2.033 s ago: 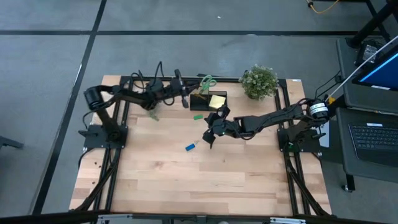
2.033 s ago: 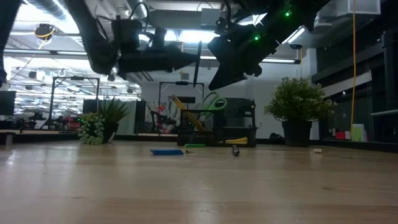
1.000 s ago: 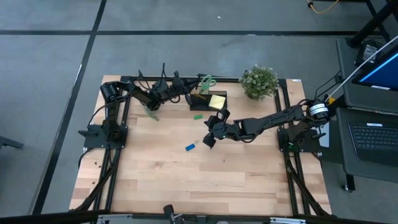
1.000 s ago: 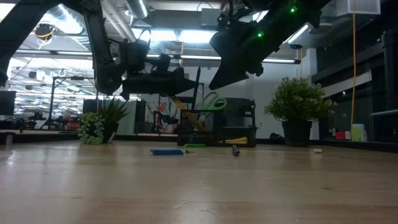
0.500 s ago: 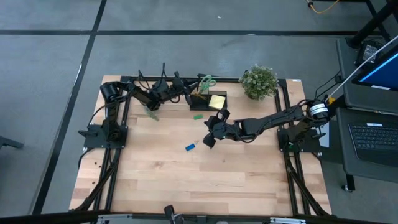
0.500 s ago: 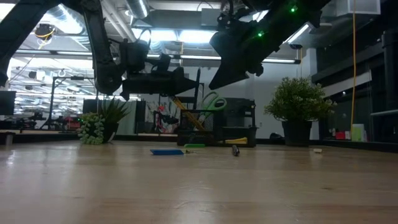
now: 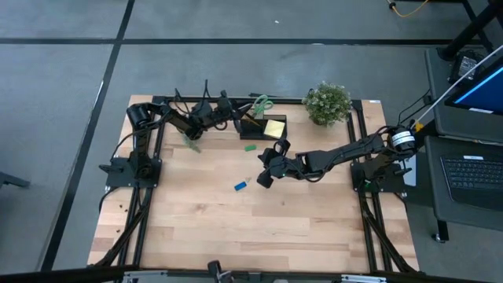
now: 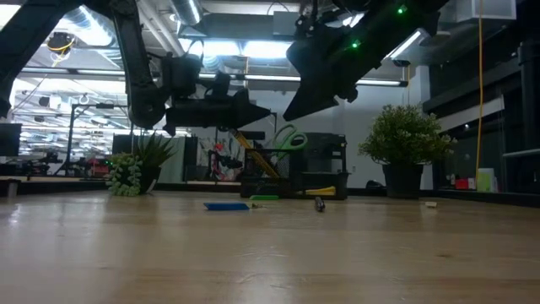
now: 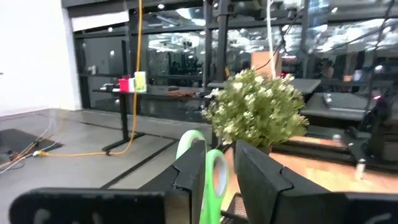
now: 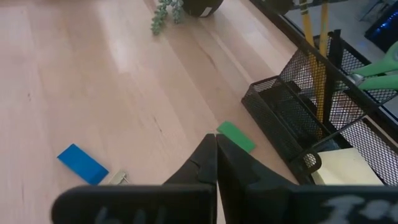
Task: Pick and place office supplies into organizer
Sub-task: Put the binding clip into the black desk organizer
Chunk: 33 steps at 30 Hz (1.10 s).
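High view: the organizer [image 7: 262, 126] sits toward 12 o'clock on the table [image 7: 236, 228], green-handled scissors [image 7: 261, 101] standing in it and a yellow sticky-note pad [image 7: 274, 127] in its lower tray. The left hand [image 7: 235, 118] hangs just at the organizer's 9 o'clock side. The right hand [image 7: 264, 179] hovers above mid-table; a blue eraser [image 7: 240, 186] lies at its 8 o'clock, a green eraser [image 7: 250, 147] near the organizer.

Low view: both arms hang clear above the table; the blue eraser [image 8: 226, 205] lies flat.

Left wrist view: the left hand's fingers [image 9: 189, 167] stand apart, with the scissors' green handle [image 9: 211, 168] beyond them.

Right wrist view: the right hand's fingers [image 10: 202, 165] are pressed together on nothing, above the wood between the two erasers.
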Tool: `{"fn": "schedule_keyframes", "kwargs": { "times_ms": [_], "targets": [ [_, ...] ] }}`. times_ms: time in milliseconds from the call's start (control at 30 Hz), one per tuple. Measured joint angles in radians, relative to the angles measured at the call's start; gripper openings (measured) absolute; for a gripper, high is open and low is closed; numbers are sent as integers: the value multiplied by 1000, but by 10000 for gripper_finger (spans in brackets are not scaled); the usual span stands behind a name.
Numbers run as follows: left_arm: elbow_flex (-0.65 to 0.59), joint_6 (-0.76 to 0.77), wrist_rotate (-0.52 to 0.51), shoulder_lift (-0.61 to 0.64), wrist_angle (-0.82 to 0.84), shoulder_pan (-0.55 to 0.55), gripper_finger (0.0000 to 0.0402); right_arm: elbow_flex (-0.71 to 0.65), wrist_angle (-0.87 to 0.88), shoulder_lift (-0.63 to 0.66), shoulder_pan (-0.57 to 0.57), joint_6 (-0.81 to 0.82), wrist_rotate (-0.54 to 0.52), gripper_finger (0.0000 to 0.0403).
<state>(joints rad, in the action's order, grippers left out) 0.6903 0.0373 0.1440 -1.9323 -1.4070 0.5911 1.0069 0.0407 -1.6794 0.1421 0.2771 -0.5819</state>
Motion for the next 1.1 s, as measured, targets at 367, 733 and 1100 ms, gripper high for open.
{"fn": "schedule_keyframes", "kwargs": {
  "times_ms": [367,733,1100],
  "targets": [
    [0,98,181,33,-119,-16,73,0,8,13,0,-22,0,5],
    [-2,-247,312,352,518,-120,6,0,10,46,-9,-74,106,5],
    [-2,-495,124,605,1051,-303,2,1,289,236,-102,-73,294,5]
  ]
}}
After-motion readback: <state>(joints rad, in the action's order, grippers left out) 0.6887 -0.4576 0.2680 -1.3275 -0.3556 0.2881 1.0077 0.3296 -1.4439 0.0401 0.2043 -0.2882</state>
